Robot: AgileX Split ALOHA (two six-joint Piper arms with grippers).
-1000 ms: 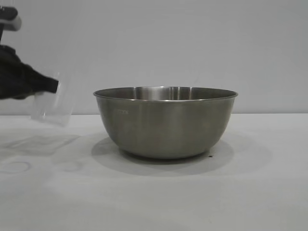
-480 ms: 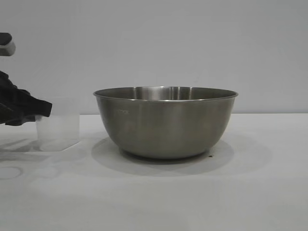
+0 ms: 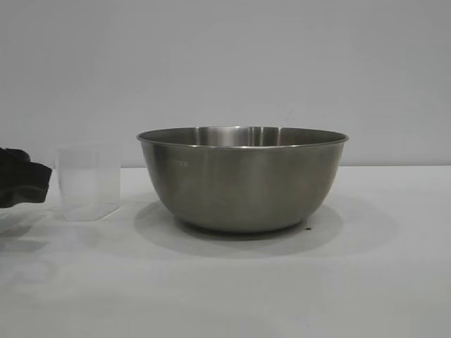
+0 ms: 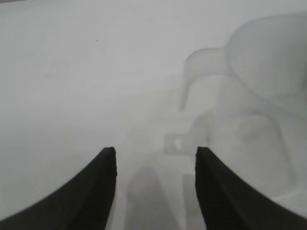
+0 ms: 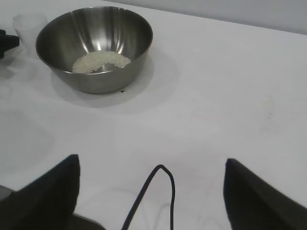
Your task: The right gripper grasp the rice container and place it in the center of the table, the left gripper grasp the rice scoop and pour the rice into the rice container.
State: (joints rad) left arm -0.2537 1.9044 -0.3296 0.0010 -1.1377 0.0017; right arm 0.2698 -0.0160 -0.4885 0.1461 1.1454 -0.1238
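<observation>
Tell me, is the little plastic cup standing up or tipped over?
Upright: the rice scoop stands on the table, mouth up, beside the rice container.

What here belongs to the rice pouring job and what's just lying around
Job: rice container, rice inside it, rice scoop standing upright beside it, table, left gripper open by the scoop, right gripper open, pulled back.
Lying about: black cable.

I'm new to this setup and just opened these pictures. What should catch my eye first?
The rice container dominates the middle of the table, with rice heaped inside. Left of it the empty rice scoop stands upright, the left pincer open just beside it. The right pincer is open, farther back.
</observation>
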